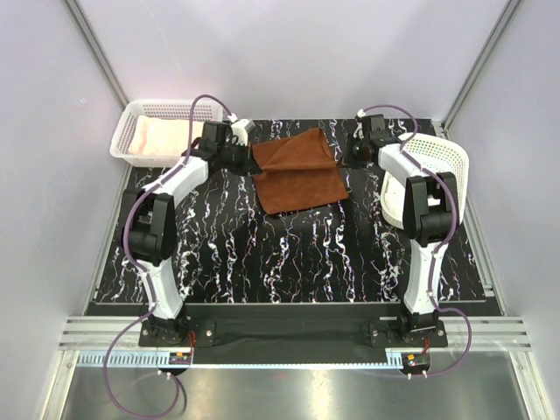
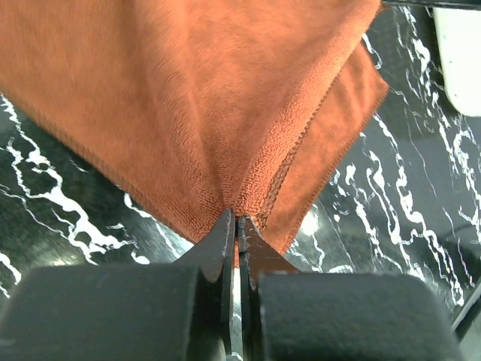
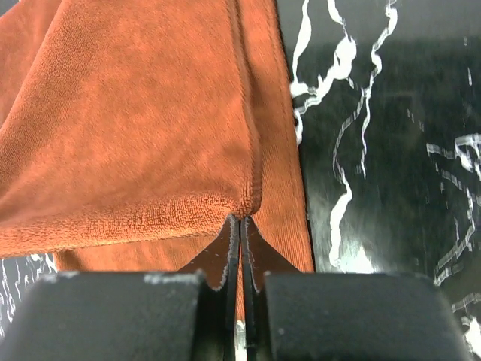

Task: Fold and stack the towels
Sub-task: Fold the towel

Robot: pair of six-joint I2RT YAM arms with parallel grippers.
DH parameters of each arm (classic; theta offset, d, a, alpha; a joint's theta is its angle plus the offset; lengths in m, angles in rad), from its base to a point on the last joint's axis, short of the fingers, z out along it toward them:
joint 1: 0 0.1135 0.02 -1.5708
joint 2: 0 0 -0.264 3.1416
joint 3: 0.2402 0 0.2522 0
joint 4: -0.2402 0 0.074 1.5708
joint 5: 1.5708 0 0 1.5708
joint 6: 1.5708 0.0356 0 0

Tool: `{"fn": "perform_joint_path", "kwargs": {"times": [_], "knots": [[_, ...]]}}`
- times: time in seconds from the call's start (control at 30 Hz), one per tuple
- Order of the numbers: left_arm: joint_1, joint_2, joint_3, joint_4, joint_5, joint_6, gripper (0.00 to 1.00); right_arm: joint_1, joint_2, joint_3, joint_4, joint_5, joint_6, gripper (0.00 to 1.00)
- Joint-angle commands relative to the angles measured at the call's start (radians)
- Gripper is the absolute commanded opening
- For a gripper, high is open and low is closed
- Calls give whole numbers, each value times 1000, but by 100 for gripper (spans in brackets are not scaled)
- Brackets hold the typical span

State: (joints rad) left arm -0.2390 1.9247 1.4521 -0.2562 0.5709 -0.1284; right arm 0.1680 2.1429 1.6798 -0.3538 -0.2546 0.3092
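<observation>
My left gripper (image 2: 237, 223) and right gripper (image 3: 240, 220) each pinch a corner of the rust-brown towel (image 1: 297, 171), which spans between them, doubled over, on the far marbled table (image 1: 262, 254) (pale pink towel (image 1: 162, 140) in the left basket (image 1: 122, 144); upright basket (image 1: 442, 157) at right).

Black tabletop (image 1: 289, 254), marble-look with white veins, fills middle of overhead view. White plastic mesh basket (image 1: 122, 144), rectangular, upright at far left corner, hanging partly over table's left edge. Second white plastic mesh basket (image 1: 446, 156) at far right edge, upright, open mouth facing up. Pale plain walls (image 1: 289, 52) enclose three sides, grey metal struts (image 1: 96, 48) in back corners. Silver aluminium rail (image 1: 96, 332) runs along near edge, brushed metal sheet (image 1: 289, 394) below it.
</observation>
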Motion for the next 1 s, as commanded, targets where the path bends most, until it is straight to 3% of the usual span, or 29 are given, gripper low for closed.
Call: {"fn": "perform_joint_path", "kwargs": {"times": [0.0,0.2,0.3,0.4,0.47,0.57,0.67,0.97], "knots": [[-26,-67,-35,-28,-19,58,0,-5,-104,-61,-11,12,-30,0],[-74,-56,-93,-54,-63,58,3,-5,-136,-135,-17,20,-36,0],[-106,-61,-128,-66,-94,50,17,-7,-132,-149,-40,40,-55,2],[-138,-96,-168,-72,-111,32,39,-7,-133,-150,-86,76,-68,9],[-152,-127,-190,-66,-124,9,53,-7,-149,-146,-117,95,-67,20],[-149,-188,-226,-52,-144,-45,62,-5,-170,-124,-180,124,-47,34],[-135,-184,-223,-81,-259,-152,66,-7,-166,-86,-227,121,-15,42],[-143,-98,-252,-71,-338,-396,66,-5,-25,64,-283,130,-24,55]]}}
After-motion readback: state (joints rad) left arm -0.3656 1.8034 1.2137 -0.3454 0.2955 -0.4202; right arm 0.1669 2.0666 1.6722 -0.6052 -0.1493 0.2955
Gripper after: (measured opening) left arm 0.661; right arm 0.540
